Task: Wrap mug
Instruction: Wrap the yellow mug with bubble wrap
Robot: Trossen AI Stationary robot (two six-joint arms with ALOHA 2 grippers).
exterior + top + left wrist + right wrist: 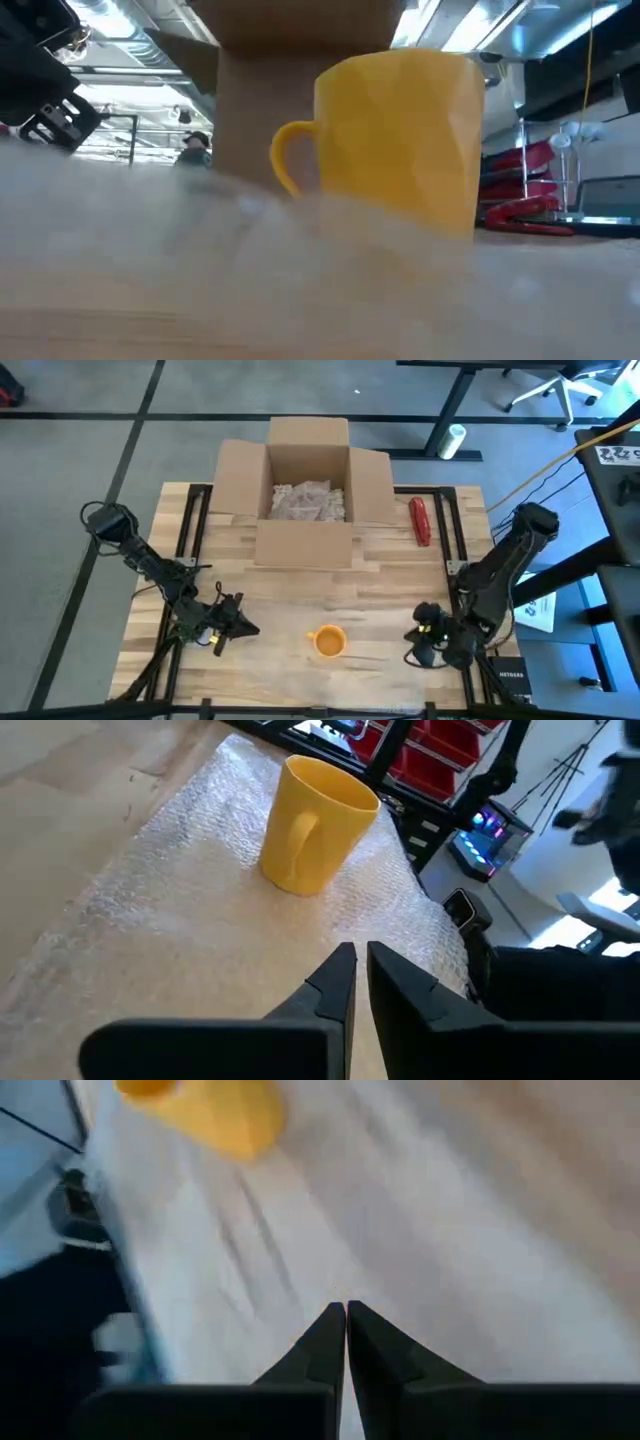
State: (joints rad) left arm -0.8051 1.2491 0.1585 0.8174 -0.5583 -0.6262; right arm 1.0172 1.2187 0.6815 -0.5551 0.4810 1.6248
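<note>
- The left arm [150, 565] reaches in from the table's left edge, bent low, and its pincer [243, 626] sits just above the wooden table [400, 590], pointing across toward the mug; in the left wrist view its two dark fingers [335, 982] are nearly pressed together, a thin gap between them, and they pinch nothing.
- The right arm [505, 565] folds down from the table's right edge, and its pincer [412, 640] hangs low near the front right corner, pointing toward the mug; its fingers [330, 1340] are pressed together, tips touching, with nothing between them.
- A cardboard box [308, 485] stands open at the far side of the table, well beyond both pincers, its flaps spread out; crumpled clear wrapping [308, 502] lies inside it.
- A sheet of bubble wrap [180, 880] lies flat on the table between the two pincers; the left pincer's tips are over its near edge.
- A yellow mug [330, 641] stands upright on that sheet, between the two pincers and apart from each; in the high view its handle points toward the left pincer. I cannot tell whether anything is inside it.
- A red tool [419, 520] lies on the table beside the box, well beyond the right pincer.
</note>
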